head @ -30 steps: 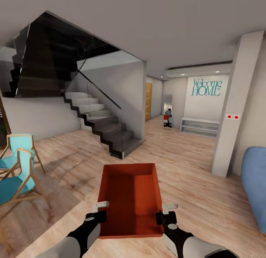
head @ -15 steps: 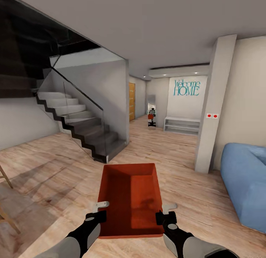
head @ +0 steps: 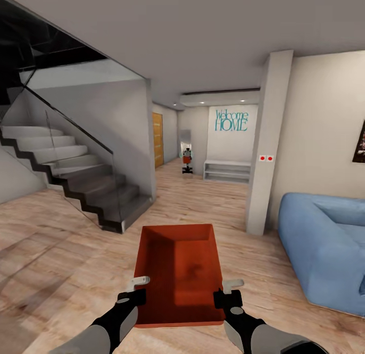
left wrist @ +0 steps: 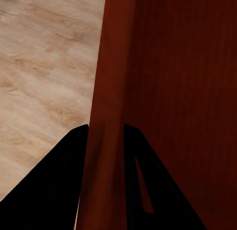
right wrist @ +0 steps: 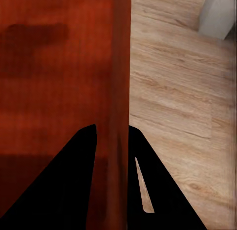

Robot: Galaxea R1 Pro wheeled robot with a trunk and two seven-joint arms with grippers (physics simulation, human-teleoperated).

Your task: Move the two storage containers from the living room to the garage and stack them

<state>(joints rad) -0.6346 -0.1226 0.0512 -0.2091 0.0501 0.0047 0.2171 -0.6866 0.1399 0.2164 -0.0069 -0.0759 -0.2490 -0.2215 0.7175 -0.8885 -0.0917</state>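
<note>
An orange-red open-topped storage container (head: 178, 273) is held level in front of me above the light wood plank floor of the living room. My left gripper (head: 136, 292) is shut on its left wall (left wrist: 106, 141), one finger on each side. On the opposite wall (right wrist: 120, 116) my right gripper (head: 223, 293) is shut the same way. The bin is empty inside.
A staircase with a glass balustrade (head: 76, 181) rises at the left. A white pillar (head: 264, 146) stands ahead to the right, with a blue sofa (head: 329, 247) beyond it. A hallway runs ahead to a white bench (head: 227, 170) under a "Welcome HOME" sign (head: 231, 119) and a wooden door (head: 158, 140).
The whole view has swung to the right: stairs and blue chairs slid left and out, the sofa came further into view. The container and both grippers hold the same pose relative to me.
</note>
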